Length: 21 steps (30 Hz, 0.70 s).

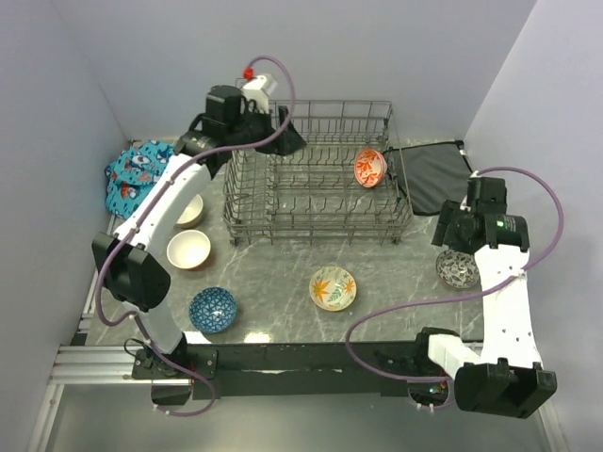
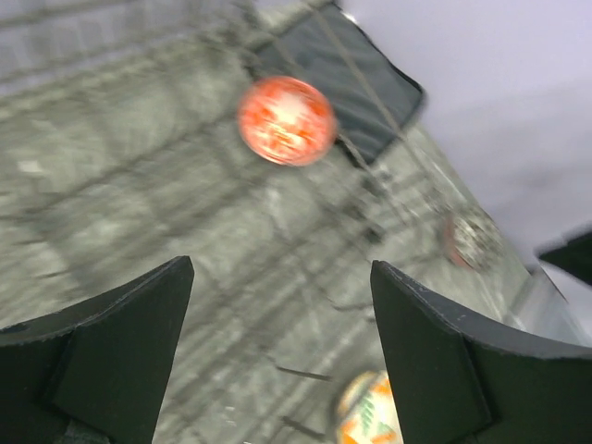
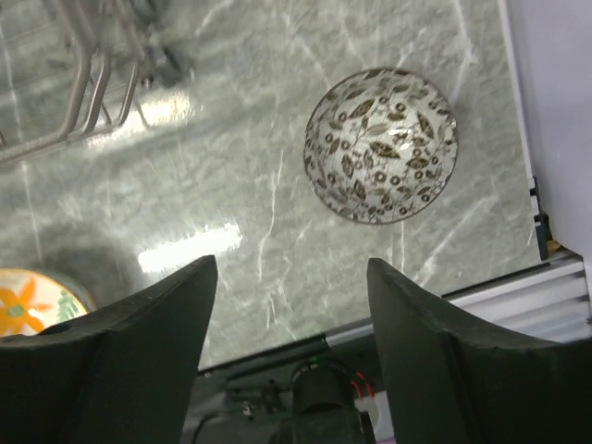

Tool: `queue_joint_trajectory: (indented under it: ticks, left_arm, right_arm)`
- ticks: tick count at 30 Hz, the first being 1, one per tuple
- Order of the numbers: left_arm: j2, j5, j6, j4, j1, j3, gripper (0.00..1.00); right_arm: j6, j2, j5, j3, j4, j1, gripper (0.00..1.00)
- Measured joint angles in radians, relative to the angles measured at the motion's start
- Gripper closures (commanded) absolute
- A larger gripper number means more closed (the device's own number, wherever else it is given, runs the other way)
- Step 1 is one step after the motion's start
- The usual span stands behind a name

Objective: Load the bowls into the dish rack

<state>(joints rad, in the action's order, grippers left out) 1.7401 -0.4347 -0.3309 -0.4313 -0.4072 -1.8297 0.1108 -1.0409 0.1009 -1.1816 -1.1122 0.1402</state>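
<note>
The dish rack [image 1: 316,188] stands at the back middle, with an orange-red bowl [image 1: 370,167] propped on edge inside it. My left gripper [image 1: 285,138] hovers over the rack's back left corner, open and empty; its view is blurred and shows the orange-red bowl [image 2: 286,120] ahead. Two cream bowls [image 1: 188,250] [image 1: 191,211], a blue bowl [image 1: 213,309] and an orange-leaf bowl [image 1: 333,287] sit on the table. My right gripper [image 3: 291,268] is open above bare table, just short of the speckled bowl [image 3: 380,144].
A dark mat [image 1: 433,174] lies right of the rack. A blue patterned cloth [image 1: 137,174] lies by the left wall. Walls close in on three sides. The rack's corner [image 3: 83,74] is near my right gripper. The table's front edge [image 3: 481,287] runs below the speckled bowl.
</note>
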Motion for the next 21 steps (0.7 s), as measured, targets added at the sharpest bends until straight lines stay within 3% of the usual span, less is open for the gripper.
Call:
queue_joint_trajectory:
  ticks: [6,8,10,16,21]
  left_arm:
    - [-0.013,-0.049,-0.031,0.023,-0.073,0.106,0.17]
    - [-0.020,-0.052,-0.035,0.021,-0.075,0.154,0.17]
    - [-0.021,-0.051,-0.041,0.016,-0.077,0.182,0.16]
    - [-0.029,-0.039,-0.041,0.015,-0.079,0.192,0.16]
    - [-0.030,-0.025,-0.010,0.002,-0.081,0.187,0.16]
  right_arm:
    - [-0.064,-0.034,-0.078,-0.004,0.010,0.126,0.30]
    - [-0.114,-0.063,-0.104,-0.004,0.010,0.145,0.19]
    - [-0.170,-0.100,-0.134,-0.004,0.010,0.172,0.17]
    - [-0.335,-0.214,-0.168,0.024,0.055,0.388,0.22]
    - [-0.443,-0.245,-0.171,0.042,0.090,0.421,0.23]
